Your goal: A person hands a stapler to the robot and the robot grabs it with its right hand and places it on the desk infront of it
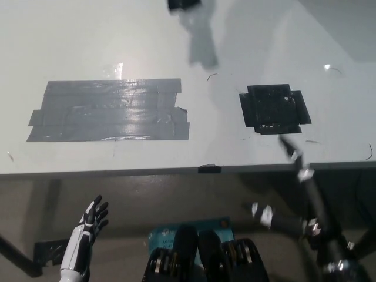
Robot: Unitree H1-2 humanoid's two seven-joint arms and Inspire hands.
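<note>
One white worktop (176, 41) is filling the upper part of the head view, smooth and slightly glossy, its near edge running straight across. Two patches are lying flat on it: a broad rectangle of overlapping grey tape strips (110, 110), wrinkled and shining, towards the left, and a smaller black square patch (274, 108) with ragged taped edges towards the right, well apart from the grey one. One dark object (184, 5), cut off by the top edge, is showing above the worktop and casting a blurred shadow; whether it is the stapler cannot be told. The white left hand (93, 218) is hanging below the worktop edge at lower left, its fingers spread and holding nothing. The black right hand (294, 154) is reaching up at the worktop's near edge, thin and blurred; its fingers' state cannot be told.
</note>
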